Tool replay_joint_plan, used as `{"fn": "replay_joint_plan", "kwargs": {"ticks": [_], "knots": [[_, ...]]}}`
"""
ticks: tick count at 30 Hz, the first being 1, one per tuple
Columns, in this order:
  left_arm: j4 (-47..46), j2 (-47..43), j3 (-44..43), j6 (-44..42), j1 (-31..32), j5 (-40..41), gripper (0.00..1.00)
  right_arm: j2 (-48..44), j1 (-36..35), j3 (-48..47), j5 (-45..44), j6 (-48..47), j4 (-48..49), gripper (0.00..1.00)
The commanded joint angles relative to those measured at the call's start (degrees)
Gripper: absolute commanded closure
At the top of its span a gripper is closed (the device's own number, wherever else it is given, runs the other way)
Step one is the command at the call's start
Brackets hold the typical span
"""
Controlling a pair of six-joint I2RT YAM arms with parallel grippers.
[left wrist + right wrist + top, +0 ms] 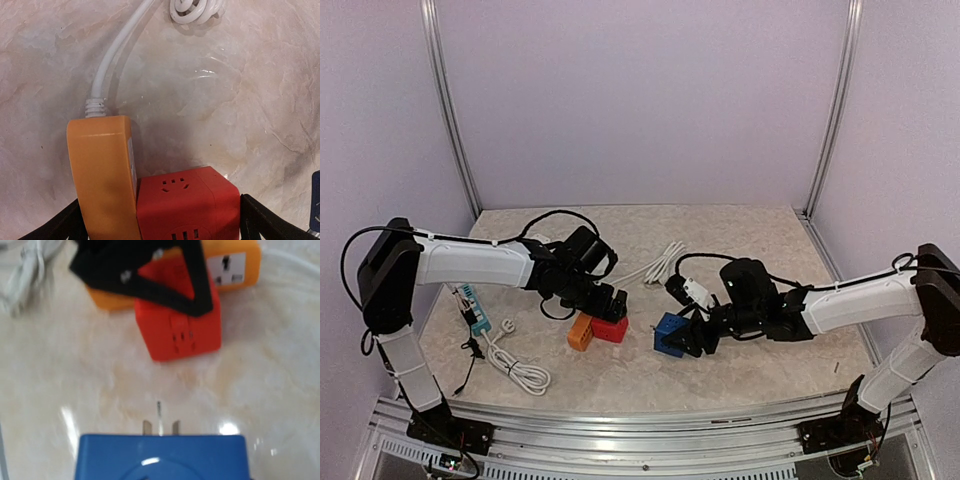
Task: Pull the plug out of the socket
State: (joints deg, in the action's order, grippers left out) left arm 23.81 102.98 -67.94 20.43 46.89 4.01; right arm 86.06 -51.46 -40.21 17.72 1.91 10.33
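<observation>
Your right gripper (pixel 682 338) stands part closed on the blue plug (pixel 160 457), which sits low over the table (pixel 225 100) nearest the arm bases, clear of the socket. Its 3 metal prongs (pixel 160 422) point straight at the red socket cube (pixel 180 330), with a strip of bare marble between them. Beyond that gap, your left gripper (pixel 603 308) is spread as wide as it goes and straddles 2 blocks: 1 of its fingers (pixel 270 225) lies against the red cube's outer face, the other against the orange socket block (pixel 102 175) beside it. The orange block's long axis runs away from the left wrist camera, toward its white cable (pixel 112 55). Only the right wrist view shows the prongs and the sticker on the orange block's end; only the left wrist view shows the slots on the red cube's top; the top and right wrist views both show plug and socket apart
</observation>
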Motion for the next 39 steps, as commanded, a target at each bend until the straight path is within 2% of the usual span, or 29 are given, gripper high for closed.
{"fn": "replay_joint_plan", "kwargs": {"ticks": [1, 6, 15, 24, 39], "knots": [[-3.8, -2.4, 1.1, 6.6, -0.2, -3.6, 0.01, -0.6, -0.3, 0.9, 2.0, 7.3, 13.3, 0.98], [-6.8, -3.3, 1.7, 12.0, 0.4, -2.8, 0.01, 1.1, -1.1, -0.1, 1.5, 10.3, 18.1, 0.98], [-3.7, -2.4, -1.9, 20.4, 1.0, 0.8, 0.01, 7.8, -4.6, 1.1, -2.1, 15.1, 27.7, 0.98], [-5.2, -1.0, -2.0, 22.4, 1.5, -0.4, 0.01, 14.5, -5.3, -1.2, -0.8, 19.9, 36.7, 0.98], [-6.0, -3.5, 1.0, 20.4, 1.3, -1.1, 0.01, 20.0, -3.6, -2.8, 2.1, 25.5, 42.6, 0.99]]}}
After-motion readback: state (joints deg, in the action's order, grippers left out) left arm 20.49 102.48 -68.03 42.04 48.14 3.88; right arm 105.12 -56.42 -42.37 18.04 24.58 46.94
